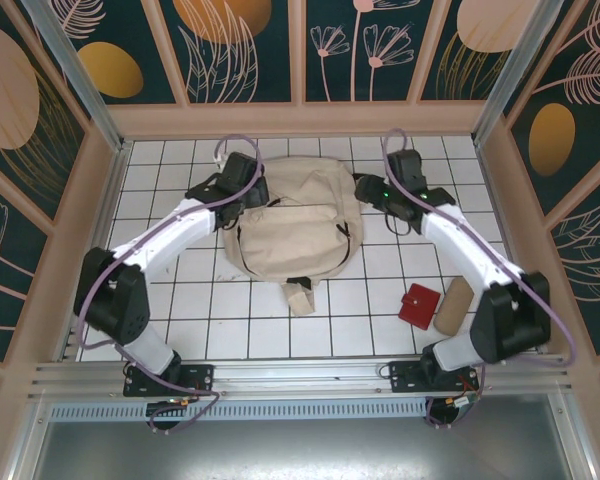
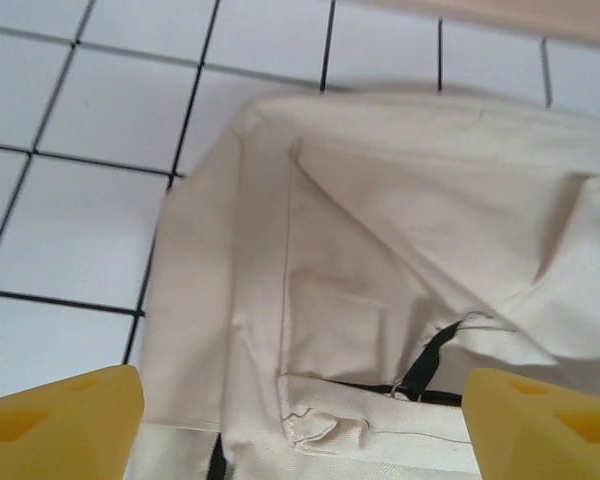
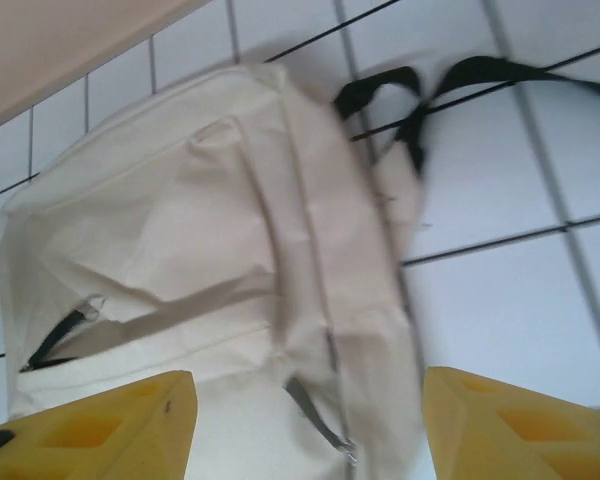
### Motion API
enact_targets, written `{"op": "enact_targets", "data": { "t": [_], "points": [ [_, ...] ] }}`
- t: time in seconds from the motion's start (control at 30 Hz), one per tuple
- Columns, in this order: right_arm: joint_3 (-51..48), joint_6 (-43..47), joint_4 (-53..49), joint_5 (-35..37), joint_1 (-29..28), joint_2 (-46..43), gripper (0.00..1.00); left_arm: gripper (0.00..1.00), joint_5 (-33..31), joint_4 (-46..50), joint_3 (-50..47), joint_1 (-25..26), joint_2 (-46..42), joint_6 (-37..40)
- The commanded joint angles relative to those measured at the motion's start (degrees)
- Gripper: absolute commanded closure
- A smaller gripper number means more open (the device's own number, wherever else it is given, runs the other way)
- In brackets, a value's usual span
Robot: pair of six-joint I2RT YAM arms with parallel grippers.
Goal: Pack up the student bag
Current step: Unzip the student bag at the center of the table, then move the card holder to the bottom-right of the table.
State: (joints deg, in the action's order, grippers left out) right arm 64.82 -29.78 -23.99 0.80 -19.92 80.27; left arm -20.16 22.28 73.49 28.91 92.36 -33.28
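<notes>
Scene: from my remote desk I see two arms flanking the student bag [image 1: 292,225] on the white tiled table [image 1: 180,295].
Bag pos.: it lies flat at mid-table, toward the far wall, front pocket [image 1: 295,248] facing up. Its small beige loop [image 1: 300,298] points toward the arm bases.
Left gripper: top cam puts the left gripper [image 1: 242,200] at the bag's far-left corner. On its wrist cam [image 2: 302,420] I see the yellow fingers [image 2: 60,420] set wide apart, released, nothing pinched. Creased canvas w/ a stitched seam lies between & beyond them.
Right gripper: top cam puts the right gripper [image 1: 366,190] at the bag's far-right corner. On its wrist cam [image 3: 310,420] the yellow fingers [image 3: 110,425] stand wide apart, released. The bag's cloth sits under the gap; I can't tell if it touches.
Straps: black straps [image 3: 450,80] spill off the bag's edge onto the tiles, right wrist cam.
Zip: a dark zipper [image 3: 55,340] shows at the pocket's left, same cam.
Other items: a red wallet [image 1: 417,305] & a tan pouch [image 1: 453,304] lie just beside each other near the right arm's base, well apart from the bag.
</notes>
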Motion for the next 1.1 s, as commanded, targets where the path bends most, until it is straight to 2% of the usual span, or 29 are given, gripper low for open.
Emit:
{"op": "enact_targets", "data": {
  "t": [0.0, 0.13, 0.23, 0.43, 0.6, 0.7, 0.83, 0.97, 1.07],
  "points": [
    [-6.74, -3.20, -8.47, 9.22, 1.17, -5.14, 0.35, 0.12, -1.32, -3.28, -2.59, -1.29, -5.05, -0.30],
    [-12.79, -9.75, -13.96, 13.26, 3.98, -10.93, 0.30, 0.07, 1.04, -5.67, -5.11, -1.84, -7.99, -0.12],
    [-17.97, -14.02, -16.62, 13.18, 6.38, -14.26, 0.26, 0.06, 2.35, -6.84, -6.61, -1.92, -9.30, -0.30],
    [-29.42, -20.95, -15.65, 5.94, 11.32, -19.34, 0.22, 0.05, 3.94, -7.87, -8.09, -1.99, -9.56, 0.09],
    [-35.00, -22.81, -11.91, 0.65, 12.18, -19.92, 0.22, 0.05, 6.00, -8.31, -8.72, -2.03, -9.01, 0.23],
    [-36.66, -22.91, -8.46, -3.68, 11.60, -19.15, 0.23, 0.04, 7.19, -8.64, -8.54, -2.01, -8.63, 0.66],
    [-37.69, -24.82, -1.58, -9.85, 8.09, -16.13, 0.23, 0.04, 9.34, -9.57, -8.19, -2.01, -7.85, 0.84],
    [-34.10, -27.05, 4.96, -12.39, 2.02, -9.97, 0.23, 0.04, 13.13, -9.89, -7.46, -2.01, -6.80, 0.91],
    [-27.86, -26.35, 5.32, -11.74, -1.05, -4.55, 0.24, 0.04, 17.24, -9.89, -6.76, -1.99, -5.85, 1.06]
  ]
}}
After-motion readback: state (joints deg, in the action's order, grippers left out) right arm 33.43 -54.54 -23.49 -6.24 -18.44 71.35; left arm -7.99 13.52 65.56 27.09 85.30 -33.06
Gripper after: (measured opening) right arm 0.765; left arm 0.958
